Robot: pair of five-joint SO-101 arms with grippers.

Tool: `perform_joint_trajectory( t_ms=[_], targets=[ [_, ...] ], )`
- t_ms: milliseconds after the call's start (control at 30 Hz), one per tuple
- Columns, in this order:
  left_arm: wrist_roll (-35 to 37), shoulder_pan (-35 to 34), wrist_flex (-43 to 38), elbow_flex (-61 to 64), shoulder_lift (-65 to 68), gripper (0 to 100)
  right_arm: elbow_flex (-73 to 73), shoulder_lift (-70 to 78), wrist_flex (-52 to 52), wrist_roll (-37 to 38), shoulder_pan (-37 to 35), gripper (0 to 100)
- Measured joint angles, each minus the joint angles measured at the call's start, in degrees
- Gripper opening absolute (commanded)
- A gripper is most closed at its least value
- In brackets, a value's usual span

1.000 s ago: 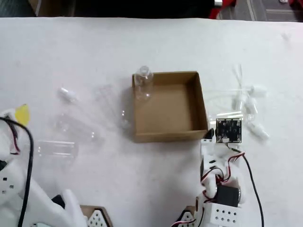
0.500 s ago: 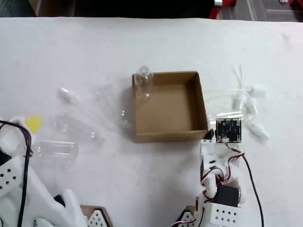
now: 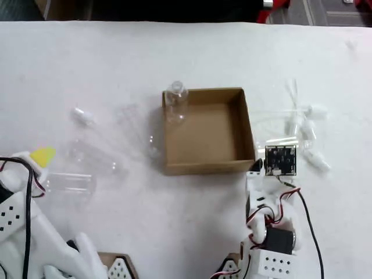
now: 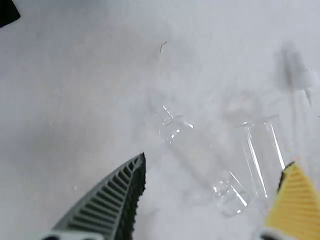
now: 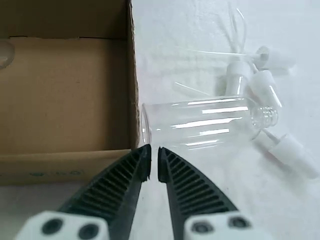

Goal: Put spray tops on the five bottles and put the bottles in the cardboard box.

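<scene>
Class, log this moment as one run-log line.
left gripper: open, near lying bottles | right gripper: shut, empty, beside box | tops: loose on table

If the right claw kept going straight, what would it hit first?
Probably the base end of the clear bottle lying beside the cardboard box, though depth is unclear.

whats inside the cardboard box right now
Bare brown floor shows inside the cardboard box. A clear upright bottle stands at its far left corner; whether inside or just outside the wall cannot be told. The strip behind the near wall is hidden.
</scene>
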Motion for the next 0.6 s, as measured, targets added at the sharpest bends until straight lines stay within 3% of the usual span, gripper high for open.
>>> perform_joint_trajectory(
  t_ms=[333, 600],
  targets=[
    [10.55, 0.0, 0.0, 0.09, 1.05, 40, 0.0, 0.0, 0.0, 0.0, 0.0, 1.5],
    [19.43, -0.09, 2.29, -9.93, 22.15, 40, 0.0, 0.0, 0.0, 0.0, 0.0, 1.5]
  ],
)
